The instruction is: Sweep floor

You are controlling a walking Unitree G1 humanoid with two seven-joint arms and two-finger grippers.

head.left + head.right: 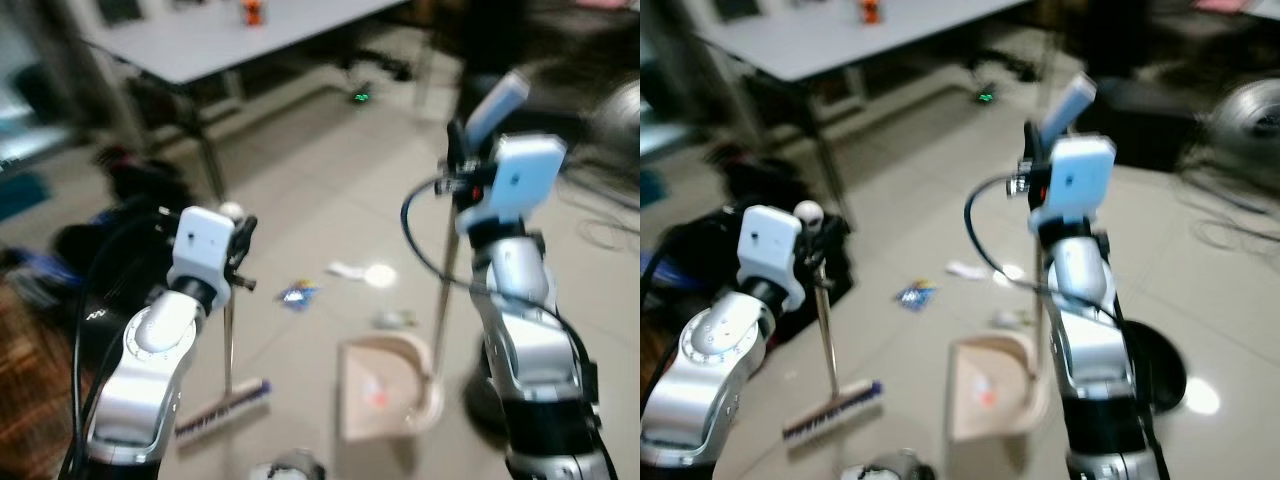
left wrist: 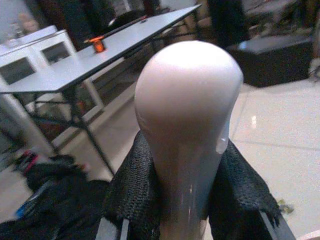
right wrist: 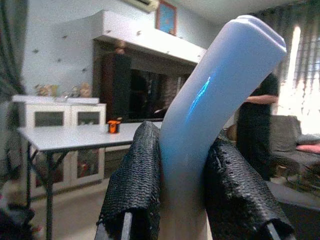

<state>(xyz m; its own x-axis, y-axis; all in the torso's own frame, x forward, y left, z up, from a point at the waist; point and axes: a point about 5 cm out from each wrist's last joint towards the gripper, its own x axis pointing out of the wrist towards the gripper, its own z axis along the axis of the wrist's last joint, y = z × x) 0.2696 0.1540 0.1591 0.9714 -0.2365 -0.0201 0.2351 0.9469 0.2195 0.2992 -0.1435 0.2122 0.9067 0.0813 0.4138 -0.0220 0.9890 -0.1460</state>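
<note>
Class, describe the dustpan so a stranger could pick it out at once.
Start at the grey table, then come down the tiled floor past the scattered litter. The dustpan lies there, beige, on a long upright handle, right of the broom, whose head is a bristled bar.

**Blurred head views, sharper wrist views**

Both eye views are smeared by motion blur, and the edges are the softest part. A bright glare spot (image 1: 1202, 396) lies on the glossy floor tiles (image 1: 330, 190). In the right wrist view, strong daylight comes from a curtained window (image 3: 300, 70) beyond the fingers (image 3: 135, 185); the handle close to the camera is slightly out of focus.
</note>
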